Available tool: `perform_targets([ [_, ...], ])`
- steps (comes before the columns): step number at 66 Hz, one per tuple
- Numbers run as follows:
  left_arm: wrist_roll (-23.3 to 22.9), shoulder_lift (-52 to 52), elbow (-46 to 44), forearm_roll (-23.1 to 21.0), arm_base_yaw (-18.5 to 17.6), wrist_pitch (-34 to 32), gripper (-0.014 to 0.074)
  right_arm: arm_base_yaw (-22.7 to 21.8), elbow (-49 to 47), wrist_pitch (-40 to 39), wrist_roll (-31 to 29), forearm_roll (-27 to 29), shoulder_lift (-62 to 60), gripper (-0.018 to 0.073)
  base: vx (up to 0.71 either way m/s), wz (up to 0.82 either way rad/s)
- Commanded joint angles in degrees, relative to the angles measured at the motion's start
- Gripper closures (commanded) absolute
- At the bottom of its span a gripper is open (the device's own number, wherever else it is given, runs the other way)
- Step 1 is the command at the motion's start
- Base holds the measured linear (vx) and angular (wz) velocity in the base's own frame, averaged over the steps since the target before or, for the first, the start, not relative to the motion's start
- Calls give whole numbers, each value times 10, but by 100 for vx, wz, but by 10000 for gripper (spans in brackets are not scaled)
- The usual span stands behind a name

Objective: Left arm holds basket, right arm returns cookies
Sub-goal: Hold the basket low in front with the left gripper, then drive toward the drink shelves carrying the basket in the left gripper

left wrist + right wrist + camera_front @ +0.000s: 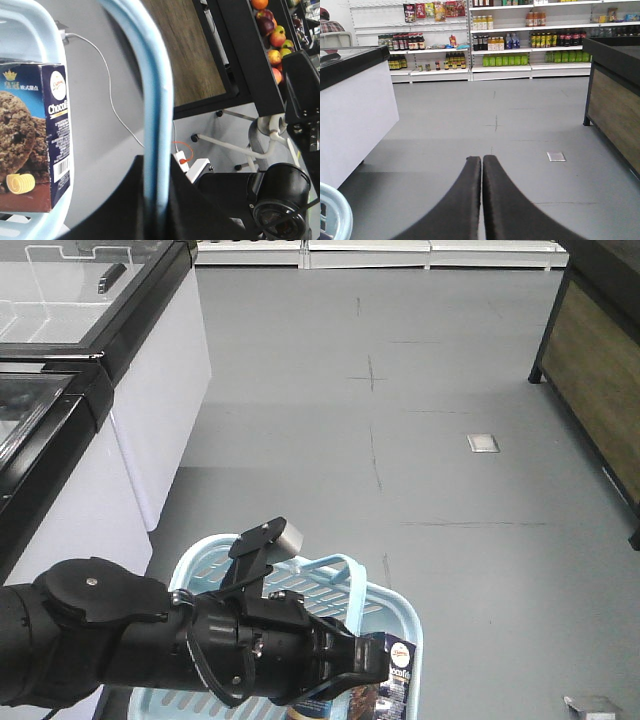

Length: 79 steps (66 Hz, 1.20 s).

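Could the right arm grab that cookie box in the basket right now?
Probably not yet. The right gripper is shut and aims out over the floor, with the basket at the lower left of its view. The cookie box stands upright there, though the left arm crowds it.

basket: light blue, slotted, low in the foreground.
left arm: bulky, black, reaching from lower left across the basket.
cookies: navy box upright inside.
freezers: white, left.
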Motion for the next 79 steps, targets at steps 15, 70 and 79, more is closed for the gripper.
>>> perform_targets([
  [15, 9, -27, -16, -21, -1, 13, 604, -3, -1, -42, -3, -2, -6, 568, 23, 2],
  [70, 9, -27, -16, -21, -1, 13, 604, -3, -1, -42, -3, -2, -6, 568, 28, -9],
  [79, 9, -27, -16, -21, -1, 13, 604, -3, -1, -42, -3, -2, -6, 568, 34, -3],
])
